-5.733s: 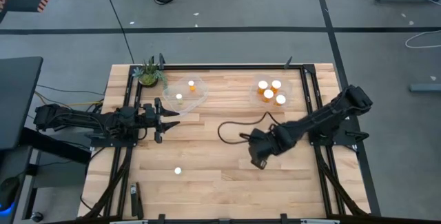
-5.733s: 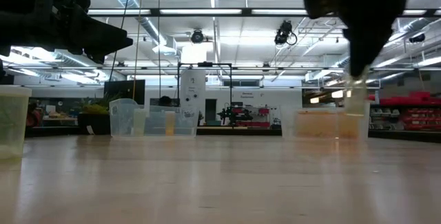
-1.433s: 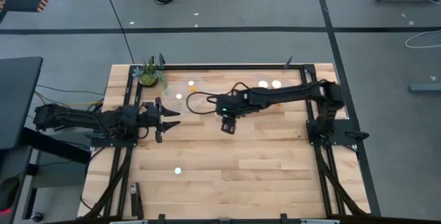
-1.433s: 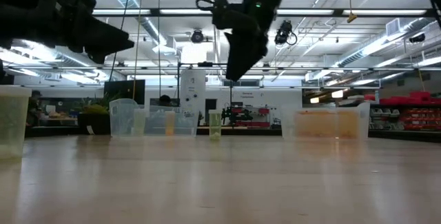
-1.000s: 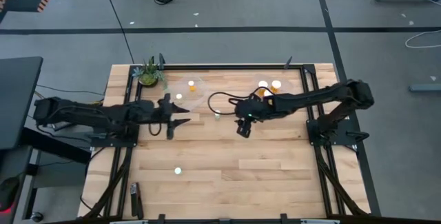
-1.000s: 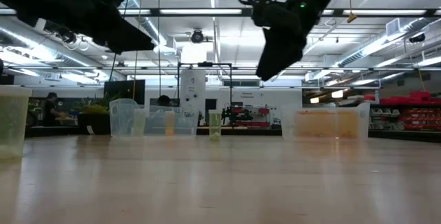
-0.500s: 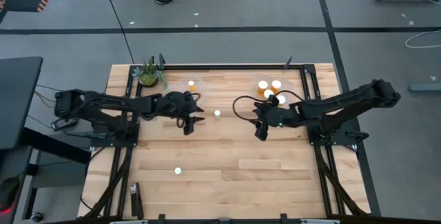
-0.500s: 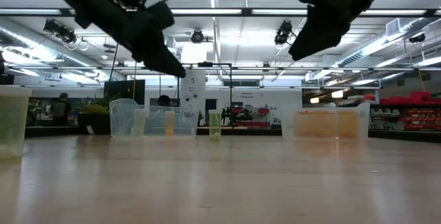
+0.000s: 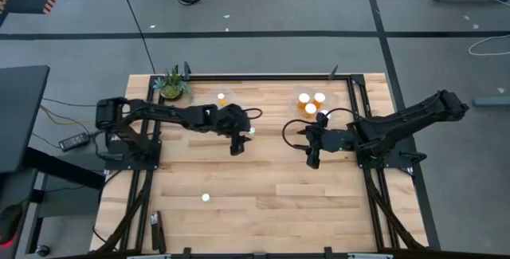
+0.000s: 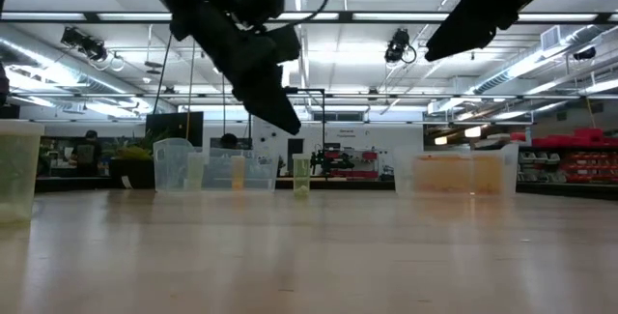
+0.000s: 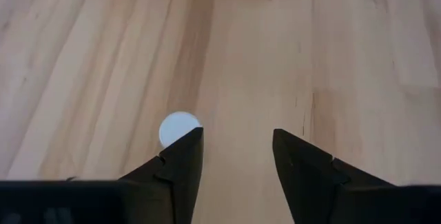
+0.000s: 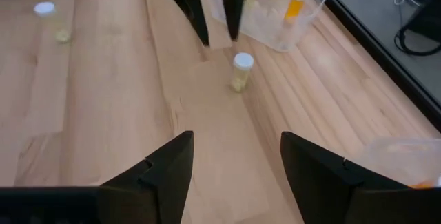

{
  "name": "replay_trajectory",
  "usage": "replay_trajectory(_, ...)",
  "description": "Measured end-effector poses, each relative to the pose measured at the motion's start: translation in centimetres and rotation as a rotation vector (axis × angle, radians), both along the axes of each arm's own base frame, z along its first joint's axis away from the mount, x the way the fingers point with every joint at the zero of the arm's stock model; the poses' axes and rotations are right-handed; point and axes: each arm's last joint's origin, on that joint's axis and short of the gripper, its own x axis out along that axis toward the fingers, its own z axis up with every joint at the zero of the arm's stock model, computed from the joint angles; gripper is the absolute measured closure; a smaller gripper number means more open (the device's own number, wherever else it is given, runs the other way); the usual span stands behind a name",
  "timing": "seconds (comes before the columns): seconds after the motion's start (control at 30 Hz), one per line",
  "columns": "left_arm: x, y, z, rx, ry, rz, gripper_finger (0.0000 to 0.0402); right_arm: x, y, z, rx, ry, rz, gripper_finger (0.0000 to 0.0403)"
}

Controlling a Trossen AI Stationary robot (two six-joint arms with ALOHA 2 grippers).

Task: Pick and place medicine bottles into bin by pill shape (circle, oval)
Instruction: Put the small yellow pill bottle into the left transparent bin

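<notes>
**Overhead, both arms hang above the table with nothing in their fingers**

Centrally, the left gripper (image 9: 235,149) hovers with its fingers spread, just beside a standing medicine bottle (image 9: 251,131) on the bare wood. The right gripper (image 9: 311,162) hangs farther right, fingers apart and empty, near the right clear tub (image 9: 341,100), which holds several white-capped bottles (image 9: 311,103). One orange bottle (image 12: 297,2) lies in the left clear tub (image 12: 275,24). Another bottle (image 9: 205,197) stands alone on the near part of the table (image 9: 263,211).
</notes>
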Motion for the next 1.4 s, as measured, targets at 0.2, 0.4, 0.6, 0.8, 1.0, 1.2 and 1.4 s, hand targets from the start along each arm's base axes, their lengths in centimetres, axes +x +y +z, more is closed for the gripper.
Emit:
replay_trajectory(0.2,2.0,0.4,0.3,0.036,0.079,0.007,0.0175,-0.3,0.0,0.2,-0.019,0.006,0.013,0.0177)
replay_trajectory(0.4,3.0,0.6,-1.1,0.057,0.163,-0.019,0.0148,-0.3,0.0,0.1,-0.031,0.012,0.022,0.0177)
replay_trajectory(0.6,3.4,0.9,-2.1,0.141,0.191,0.001,0.0145,-0.2,0.0,0.2,-0.026,0.007,0.019,0.0177)
replay_trajectory(0.8,3.2,0.7,-2.2,0.139,0.203,-0.008,0.0151,-0.3,0.0,0.1,-0.022,0.008,0.015,0.0177)
replay_trajectory(1.0,3.1,0.2,-2.4,0.194,0.243,-0.097,0.0166,-0.2,0.0,0.1,-0.012,0.006,0.008,0.0177)
replay_trajectory(1.2,3.0,-0.3,-3.0,0.300,0.306,-0.245,0.0178,-0.2,0.0,0.2,-0.014,-0.002,0.006,0.0177)
replay_trajectory(1.4,3.2,-0.2,-4.9,0.421,0.404,-0.347,0.0184,-0.2,0.0,0.2,-0.016,-0.007,0.008,0.0177)
